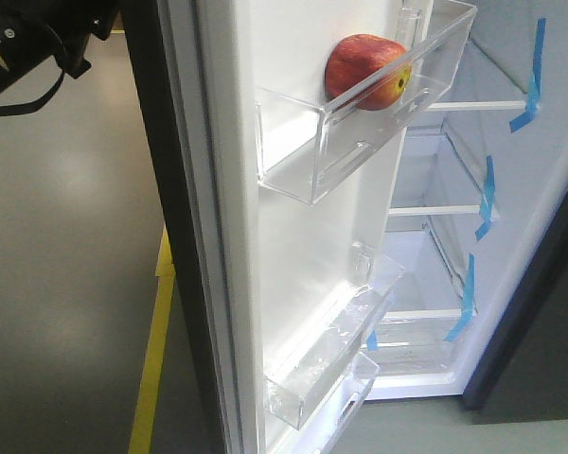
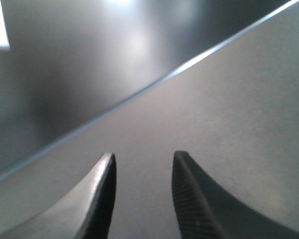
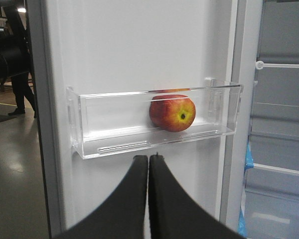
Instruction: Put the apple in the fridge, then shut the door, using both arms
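Note:
The red apple (image 1: 367,70) (image 3: 172,112) lies in the upper clear bin (image 1: 360,142) (image 3: 114,130) on the white inside of the open door (image 1: 298,246) (image 3: 134,45). The fridge (image 1: 549,180) stands open to the right, with white shelves and blue tape strips (image 1: 488,194). My right gripper (image 3: 148,158) is shut and empty, just below and in front of that bin, apart from the apple. My left gripper (image 2: 143,164) is open with nothing between its fingers, close to a plain dark grey surface (image 2: 229,114). Part of the left arm (image 1: 19,52) shows beyond the door's outer side.
A second clear bin (image 1: 336,355) sits lower on the door. Grey floor with a yellow line (image 1: 156,350) runs left of the door. A person's legs (image 3: 21,94) stand in the far background to the left.

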Controlling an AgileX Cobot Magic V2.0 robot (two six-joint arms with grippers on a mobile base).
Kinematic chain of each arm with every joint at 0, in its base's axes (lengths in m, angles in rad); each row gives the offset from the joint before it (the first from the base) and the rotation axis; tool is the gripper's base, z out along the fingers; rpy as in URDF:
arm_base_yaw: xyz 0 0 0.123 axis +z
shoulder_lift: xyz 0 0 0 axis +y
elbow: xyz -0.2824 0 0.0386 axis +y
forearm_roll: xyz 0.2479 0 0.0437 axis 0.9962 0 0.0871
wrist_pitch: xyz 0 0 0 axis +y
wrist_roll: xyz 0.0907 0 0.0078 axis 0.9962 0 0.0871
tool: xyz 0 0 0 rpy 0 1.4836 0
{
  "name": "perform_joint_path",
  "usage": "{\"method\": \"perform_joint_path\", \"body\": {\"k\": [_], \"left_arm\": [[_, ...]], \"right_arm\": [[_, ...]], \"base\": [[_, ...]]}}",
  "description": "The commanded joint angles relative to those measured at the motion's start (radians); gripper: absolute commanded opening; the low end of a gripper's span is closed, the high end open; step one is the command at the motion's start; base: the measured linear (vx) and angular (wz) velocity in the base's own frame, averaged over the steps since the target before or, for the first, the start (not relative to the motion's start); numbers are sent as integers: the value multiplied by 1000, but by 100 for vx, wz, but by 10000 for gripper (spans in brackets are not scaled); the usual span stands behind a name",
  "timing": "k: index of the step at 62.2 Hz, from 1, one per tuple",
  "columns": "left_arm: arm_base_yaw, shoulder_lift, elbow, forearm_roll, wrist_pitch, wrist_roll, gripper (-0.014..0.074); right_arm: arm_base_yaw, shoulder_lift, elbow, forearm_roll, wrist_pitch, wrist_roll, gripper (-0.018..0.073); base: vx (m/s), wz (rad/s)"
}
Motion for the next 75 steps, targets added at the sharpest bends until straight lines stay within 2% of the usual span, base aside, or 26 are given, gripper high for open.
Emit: {"method": "perform_joint_path", "body": {"k": [1, 8, 18, 22, 32, 41, 47, 52, 63, 75], "left_arm": [[-7, -13, -35, -2, -165, -12, 277], [-7, -2, -35, 69, -273, -91, 276], [-11, 1, -35, 307, -405, -234, 276], [-20, 1, -35, 359, -464, -233, 276], [-72, 1, -35, 370, -556, -233, 271], [-139, 1, -35, 371, -559, -233, 271], [-161, 1, -35, 374, -556, -233, 271], [-157, 1, -35, 391, -555, -231, 271], [-97, -1, -35, 430, -502, -195, 271], [-24, -1, -35, 431, -452, -188, 271]], "right_arm": [[-2, 12, -23, 14, -31, -5, -3], [-2, 12, -23, 14, -25, -5, -3], [-2, 12, -23, 14, -26, -6, -3], [-2, 12, -23, 14, -26, -6, -3], [-2, 16, -23, 14, -30, -6, -3], [-2, 16, -23, 14, -31, -6, -1], [-2, 16, -23, 14, -33, -7, 5], [-2, 16, -23, 14, -33, -7, 17], [-2, 16, -23, 14, -32, -7, 74], [-2, 46, -23, 21, -33, -11, 197]], "base": [[0, 0], [0, 0], [0, 0], [0, 0], [0, 0], [0, 0], [0, 0], [0, 0], [0, 0], [0, 0]]}}
